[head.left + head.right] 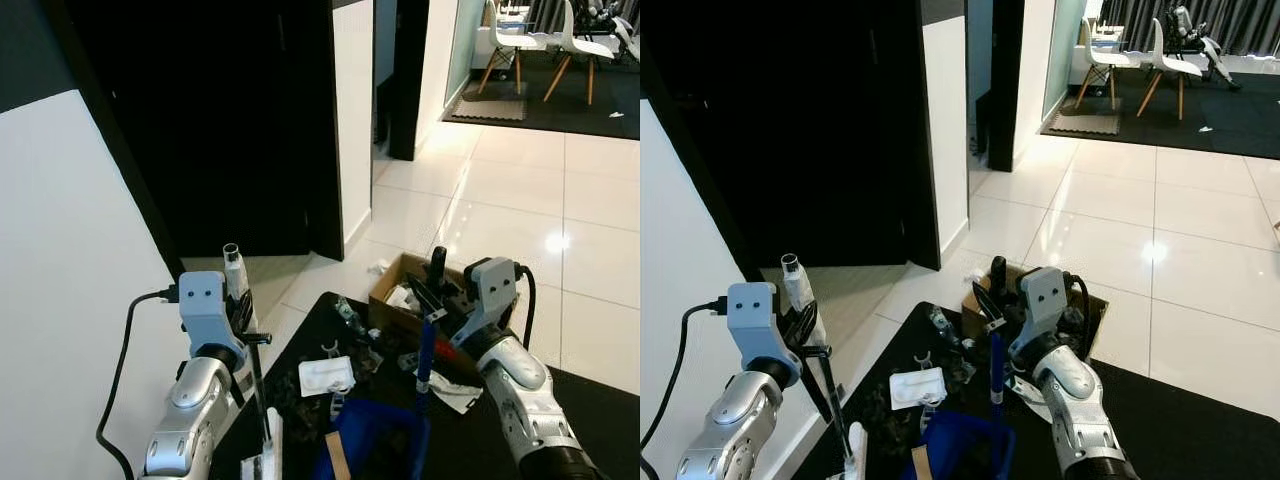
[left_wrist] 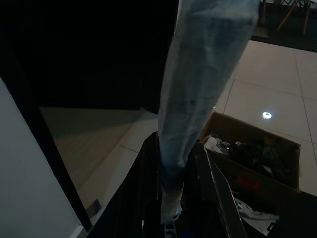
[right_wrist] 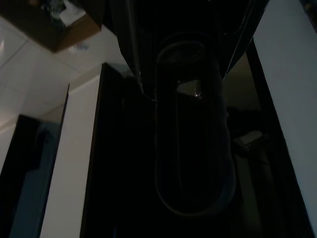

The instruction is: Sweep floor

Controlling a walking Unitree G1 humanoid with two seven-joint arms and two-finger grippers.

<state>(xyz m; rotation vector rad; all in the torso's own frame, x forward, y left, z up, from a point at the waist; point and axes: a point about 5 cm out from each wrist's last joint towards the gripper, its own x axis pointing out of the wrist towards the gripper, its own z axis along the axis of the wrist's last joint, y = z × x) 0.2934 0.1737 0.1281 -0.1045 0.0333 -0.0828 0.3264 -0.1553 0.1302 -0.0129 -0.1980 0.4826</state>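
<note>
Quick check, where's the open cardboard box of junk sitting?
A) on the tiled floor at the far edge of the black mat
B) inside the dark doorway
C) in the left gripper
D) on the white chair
A: the cardboard box sits on the pale tiled floor against the far edge of the black mat, just beyond the right gripper.

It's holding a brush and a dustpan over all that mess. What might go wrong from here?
Three things, I'd guess. The left gripper holds the broom handle high up, so the brush end could swing wide and scatter the litter off the black mat. The blue dustpan, held by the right gripper on a thin handle, might tip. The cardboard box stands close enough to be knocked.
</note>
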